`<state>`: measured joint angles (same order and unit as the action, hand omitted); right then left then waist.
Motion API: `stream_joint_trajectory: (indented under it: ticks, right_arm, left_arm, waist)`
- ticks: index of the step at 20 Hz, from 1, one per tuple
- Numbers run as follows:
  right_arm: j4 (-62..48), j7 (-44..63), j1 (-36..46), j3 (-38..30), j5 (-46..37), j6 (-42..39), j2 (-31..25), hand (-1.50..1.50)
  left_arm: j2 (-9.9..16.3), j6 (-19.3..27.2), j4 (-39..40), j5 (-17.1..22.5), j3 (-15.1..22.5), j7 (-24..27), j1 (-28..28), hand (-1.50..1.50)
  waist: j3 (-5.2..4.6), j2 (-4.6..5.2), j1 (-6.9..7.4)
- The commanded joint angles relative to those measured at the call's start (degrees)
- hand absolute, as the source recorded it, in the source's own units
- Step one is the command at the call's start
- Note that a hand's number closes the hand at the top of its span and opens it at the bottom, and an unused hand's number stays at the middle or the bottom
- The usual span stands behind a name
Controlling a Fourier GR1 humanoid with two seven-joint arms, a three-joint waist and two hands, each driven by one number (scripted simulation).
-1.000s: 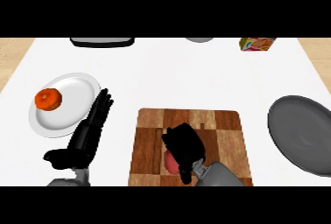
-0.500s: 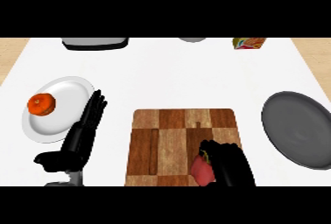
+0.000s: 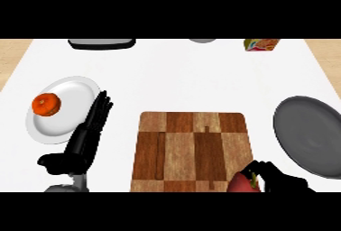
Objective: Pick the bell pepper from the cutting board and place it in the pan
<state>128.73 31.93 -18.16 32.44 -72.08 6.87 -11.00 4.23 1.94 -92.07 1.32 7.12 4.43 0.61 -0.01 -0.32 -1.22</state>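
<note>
Right hand [image 3: 276, 177] curling round the red bell pepper [image 3: 241, 184] at the cutting board's [image 3: 190, 149] near corner, left hand [image 3: 83, 140] resting spread beside the plate [image 3: 70, 97], pan [image 3: 310, 133] sitting apart.

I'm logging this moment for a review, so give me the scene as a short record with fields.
bell pepper: red, at the view's lower edge, by the cutting board's near right corner
right hand: curled round the bell pepper
left hand: open, resting beside the plate
cutting board: wooden, centre, nothing else on it
pan: dark, right of the board, holds nothing
plate: white, left, with an orange fruit on it
</note>
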Motion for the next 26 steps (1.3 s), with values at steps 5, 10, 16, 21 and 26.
stream_joint_trajectory:
  ticks: [5,10,16,21,26]
  right_arm:
    - [1.19,-5.63,-4.37,-17.17,18.49,9.41,-2.66,1.5]
    - [-12.91,-13.0,3.24,-30.66,28.55,13.16,-4.48,1.5]
    - [-28.65,-22.24,9.67,-40.54,27.68,21.3,-8.12,1.5]
    - [-37.91,-32.86,15.07,-46.84,39.87,26.01,-8.84,1.5]
    - [-57.41,-43.57,25.83,-52.0,44.71,25.62,-12.83,1.5]
  left_arm:
    - [-1.86,1.05,1.1,-2.58,2.23,1.66,-0.89,0.0]
    - [-1.03,-1.12,2.67,-0.25,0.15,1.06,1.35,0.0]
    - [-1.43,-1.63,0.11,-0.16,1.36,2.1,-2.33,0.0]
    - [-1.2,-1.12,3.9,-1.19,-0.11,2.72,0.73,0.0]
    - [-2.19,-0.63,2.7,-1.68,0.24,2.26,1.43,0.0]
  waist:
    - [0.09,0.31,0.79]
    - [0.08,0.41,1.14]
    - [0.12,0.47,1.87]
    - [0.09,0.39,1.23]
    - [0.06,0.4,1.54]
